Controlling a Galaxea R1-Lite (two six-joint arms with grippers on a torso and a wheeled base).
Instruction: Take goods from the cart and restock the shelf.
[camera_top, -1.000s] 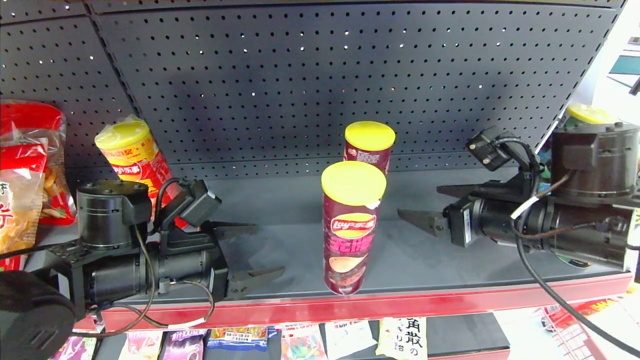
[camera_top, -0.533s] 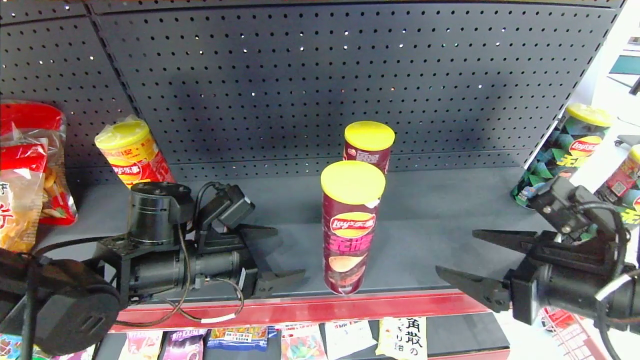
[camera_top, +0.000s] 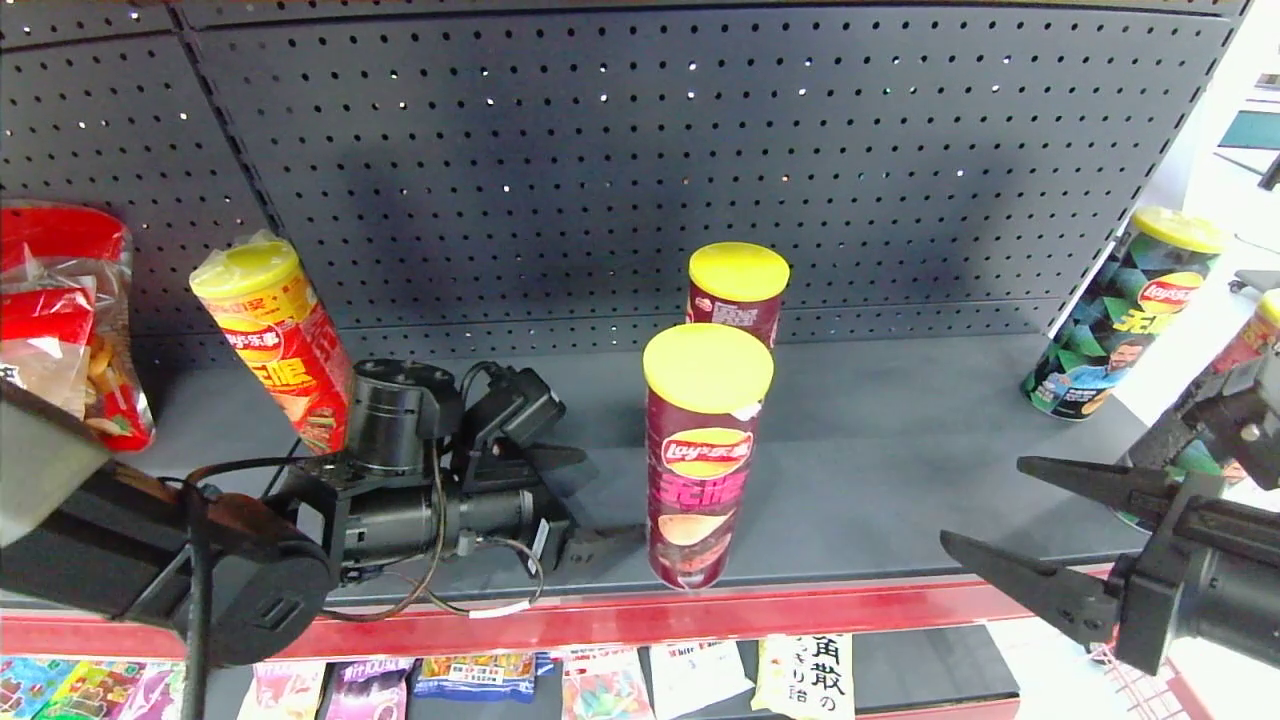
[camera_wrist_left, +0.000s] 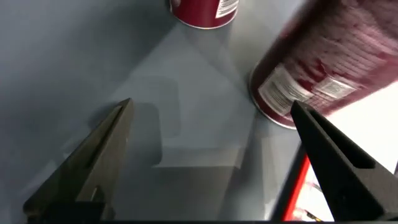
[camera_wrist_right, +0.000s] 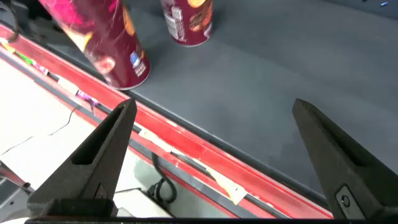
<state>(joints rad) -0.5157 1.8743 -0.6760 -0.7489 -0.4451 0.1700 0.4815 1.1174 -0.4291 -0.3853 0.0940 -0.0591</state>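
Sitting low on the shelf (camera_top: 880, 470), left claw (camera_top: 610, 495) is spread wide and holds nothing. Front maroon can (camera_top: 708, 460) stands at its 3 o'clock, just off the tips, upright with its long axis vertical, near the shelf's front lip. Second maroon can (camera_top: 738, 285) is at 12 behind it. Right claw (camera_top: 985, 500) is also spread and empty, off the shelf edge at the can's 4 o'clock, well apart. Left arm is nearer. My guess is the can's placed and a push to the right with the left claw is next.
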